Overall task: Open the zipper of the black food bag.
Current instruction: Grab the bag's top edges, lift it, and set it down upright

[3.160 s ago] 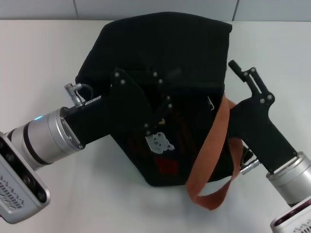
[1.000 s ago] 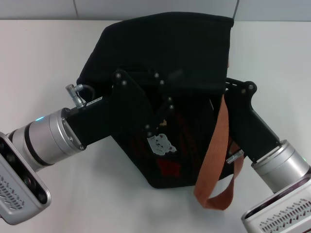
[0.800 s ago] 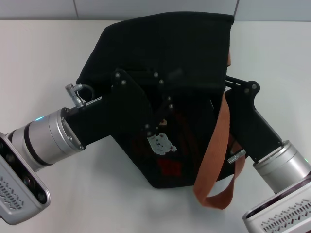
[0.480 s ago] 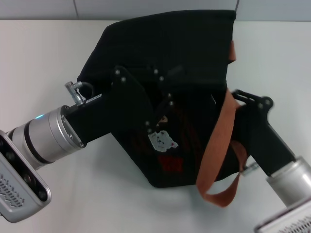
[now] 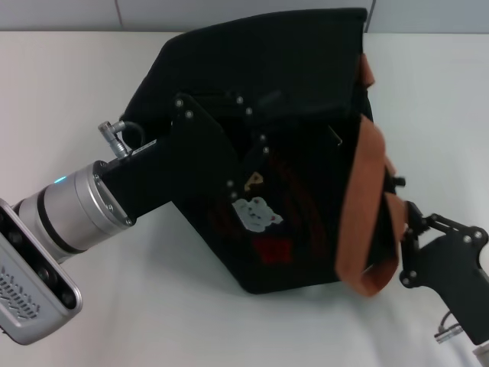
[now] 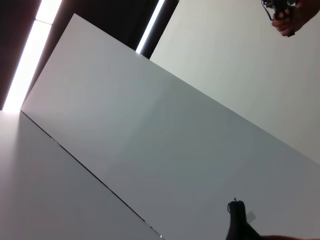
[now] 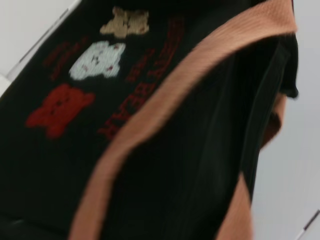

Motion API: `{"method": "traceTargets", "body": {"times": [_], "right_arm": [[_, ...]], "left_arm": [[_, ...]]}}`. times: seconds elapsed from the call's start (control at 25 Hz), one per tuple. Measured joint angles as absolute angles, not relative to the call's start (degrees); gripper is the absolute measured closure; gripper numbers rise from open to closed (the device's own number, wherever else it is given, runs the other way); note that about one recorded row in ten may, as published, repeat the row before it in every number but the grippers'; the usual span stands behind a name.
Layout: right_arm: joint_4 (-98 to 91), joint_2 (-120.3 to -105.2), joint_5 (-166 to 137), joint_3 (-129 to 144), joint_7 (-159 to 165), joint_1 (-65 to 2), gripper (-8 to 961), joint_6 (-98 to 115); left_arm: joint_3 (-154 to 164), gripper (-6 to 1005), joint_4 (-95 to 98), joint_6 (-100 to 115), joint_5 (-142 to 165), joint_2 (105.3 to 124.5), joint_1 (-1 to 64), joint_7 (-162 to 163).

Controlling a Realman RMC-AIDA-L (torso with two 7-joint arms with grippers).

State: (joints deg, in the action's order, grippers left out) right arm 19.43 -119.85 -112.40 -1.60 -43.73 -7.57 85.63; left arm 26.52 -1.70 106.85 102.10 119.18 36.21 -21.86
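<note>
Black food bag (image 5: 290, 99) under left gripper (image 5: 248, 164); right gripper (image 5: 401, 229) holding handle (image 5: 365, 206)

Left wrist view: mostly a plain white wall panel (image 6: 165, 145) running diagonally, dark ceiling with two bright light strips (image 6: 30, 55) at one corner. Small dark object (image 6: 282, 12) at one corner, unclear what. Black pointed shape (image 6: 239, 222) pokes in at the opposite edge; identity unclear.
</note>
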Motion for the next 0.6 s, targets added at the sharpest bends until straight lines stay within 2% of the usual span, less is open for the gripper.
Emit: {"method": "traceTargets", "body": {"times": [0.36, 0.6], "right_arm": [[18.90, -119.80, -110.90, -1.88, -36.26, -6.27, 853, 95.50], [15.09, -119.28, -110.88, -1.89, -20.14, -5.78, 831, 109.41]], "left_arm": [[21.11, 910, -5.07, 106.74, 102.03, 119.17, 34.71, -18.47], [12.49, 910, -10.08, 102.53, 101.81, 119.18, 29.06, -4.73]]}}
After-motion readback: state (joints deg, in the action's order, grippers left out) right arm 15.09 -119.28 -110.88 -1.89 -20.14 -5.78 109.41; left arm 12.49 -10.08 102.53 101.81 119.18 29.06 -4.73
